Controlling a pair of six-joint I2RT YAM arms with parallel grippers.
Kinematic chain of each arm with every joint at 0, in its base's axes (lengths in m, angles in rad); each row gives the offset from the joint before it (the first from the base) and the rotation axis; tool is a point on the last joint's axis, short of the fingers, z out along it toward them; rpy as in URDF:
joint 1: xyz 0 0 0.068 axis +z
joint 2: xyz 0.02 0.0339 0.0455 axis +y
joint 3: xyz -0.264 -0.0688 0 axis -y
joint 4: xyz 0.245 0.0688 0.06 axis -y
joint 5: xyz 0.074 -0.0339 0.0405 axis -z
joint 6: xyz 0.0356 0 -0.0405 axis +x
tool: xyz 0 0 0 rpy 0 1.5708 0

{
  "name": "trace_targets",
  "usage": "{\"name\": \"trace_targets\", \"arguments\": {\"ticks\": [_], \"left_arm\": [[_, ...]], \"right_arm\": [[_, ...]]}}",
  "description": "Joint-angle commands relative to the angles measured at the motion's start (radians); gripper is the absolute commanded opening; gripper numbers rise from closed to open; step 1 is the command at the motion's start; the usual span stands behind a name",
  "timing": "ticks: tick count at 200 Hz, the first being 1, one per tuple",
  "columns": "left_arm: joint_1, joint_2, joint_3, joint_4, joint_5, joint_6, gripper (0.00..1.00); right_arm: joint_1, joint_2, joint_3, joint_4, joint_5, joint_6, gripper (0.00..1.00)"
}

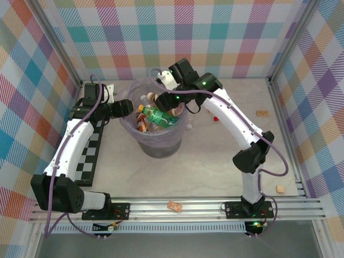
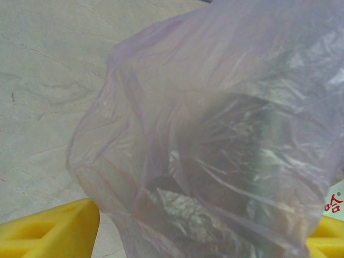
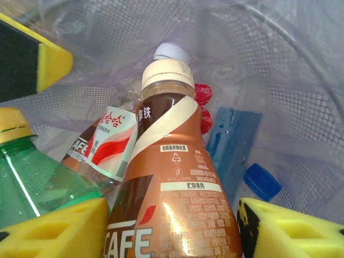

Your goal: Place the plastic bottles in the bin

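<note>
Right jaws: clamped on the brown coffee bottle point(image 3: 172, 183); a yellow pad point(image 3: 59, 231) lies against each side of its lower body; they hang over the far part of the bin point(image 1: 157, 149)
Left jaws: at the bin's left rim; the yellow pads point(image 2: 48, 231) stand apart with a bulging fold of the liner point(image 2: 215, 134) between them; whether they pinch the film I cannot tell
Brown coffee bottle: cream cap on; cap end pointing away from the wrist, into the bin, above the bottles lying there
Bin: round, grey mesh wall, lined with a translucent lilac bag; stands on the tabletop point(image 1: 215, 161) between the two arms, toward the far side
Inside the bin: a green bottle point(image 3: 32, 183) with a yellow cap, left of the held one; a clear bottle with a red-and-white label point(image 3: 107, 145) just behind it; a white cap point(image 3: 171, 52), red caps point(image 3: 203, 94) and a blue cap point(image 3: 262, 181) show lower down
Tabletop: pale and marbled; a chequered board point(image 1: 91, 156) under the left arm; one tan block point(image 1: 262, 113) at the far right, another point(image 1: 279, 188) near the right arm's base, both well apart from the bin
</note>
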Motion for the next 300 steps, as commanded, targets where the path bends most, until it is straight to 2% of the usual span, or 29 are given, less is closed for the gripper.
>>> {"name": "trace_targets", "arguments": {"ticks": [1, 40, 75, 105, 135, 173, 209, 237, 300], "left_arm": [[0.015, 0.001, -0.013, -0.035, -0.002, 0.015, 0.70], [0.015, 0.001, -0.014, -0.033, -0.001, 0.015, 0.70], [0.015, -0.001, -0.014, -0.032, -0.002, 0.015, 0.70], [0.015, 0.000, -0.013, -0.035, -0.002, 0.016, 0.70], [0.015, -0.003, -0.015, -0.034, -0.003, 0.015, 0.70], [0.015, -0.004, -0.015, -0.032, 0.001, 0.015, 0.70], [0.015, -0.001, -0.014, -0.034, 0.003, 0.015, 0.70], [0.016, -0.003, -0.015, -0.032, -0.001, 0.015, 0.70], [0.017, 0.004, -0.014, -0.037, -0.005, 0.018, 0.70]], "right_arm": [[0.014, -0.022, -0.022, -0.097, 0.045, 0.033, 0.65], [0.015, -0.048, 0.061, -0.086, 0.038, 0.008, 0.76], [0.011, -0.060, 0.129, -0.095, 0.110, -0.027, 0.79], [-0.034, -0.118, 0.083, -0.050, 0.125, -0.018, 0.80], [-0.148, -0.192, -0.050, 0.038, 0.132, 0.021, 0.80], [-0.350, -0.223, -0.276, 0.161, 0.057, 0.072, 0.80], [-0.447, -0.147, -0.358, 0.223, 0.034, 0.083, 0.80], [-0.479, -0.061, -0.363, 0.264, 0.032, 0.068, 0.79], [-0.504, 0.189, -0.206, 0.292, 0.047, 0.034, 0.84]]}}
